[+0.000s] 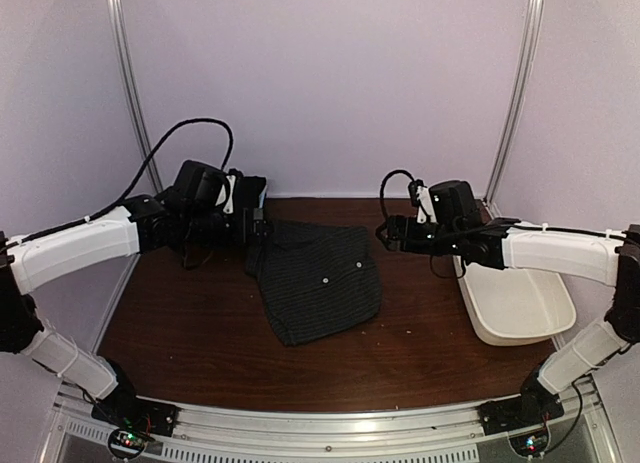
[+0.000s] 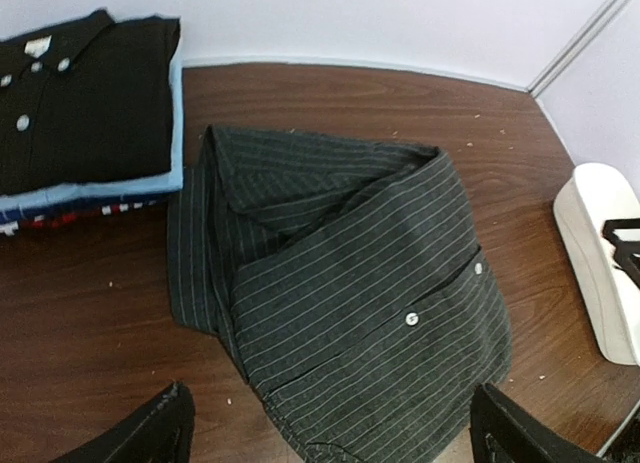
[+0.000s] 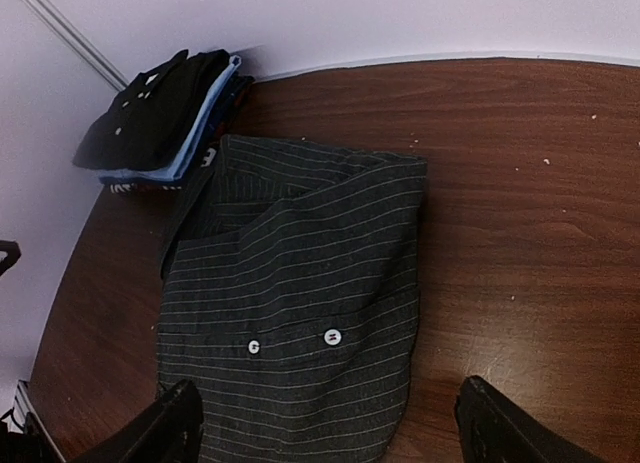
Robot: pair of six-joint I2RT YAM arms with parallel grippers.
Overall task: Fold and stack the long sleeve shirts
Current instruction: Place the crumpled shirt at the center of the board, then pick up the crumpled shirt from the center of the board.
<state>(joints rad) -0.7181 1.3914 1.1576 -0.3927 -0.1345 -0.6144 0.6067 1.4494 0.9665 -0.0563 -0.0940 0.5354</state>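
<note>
Pinstriped shirt [image 1: 320, 283] is lying central on the worktop [image 1: 420, 368], collar end facing the shirt stack [image 2: 80, 103] in the far-left corner. Left gripper [image 2: 335, 431], spread, is hovering nearer that stack than right gripper [image 3: 325, 423], likewise spread and empty.

A soft, matt charcoal cloth shirt [image 2: 340, 303] with fine pale pinstripes and glossy white buttons [image 2: 410, 319] lies on the smooth, faintly shiny wood-grain bench [image 2: 400, 103]. At right is a smooth white plastic tub [image 1: 515, 303], and far left are folded matt cloth shirts [image 2: 80, 103].
</note>
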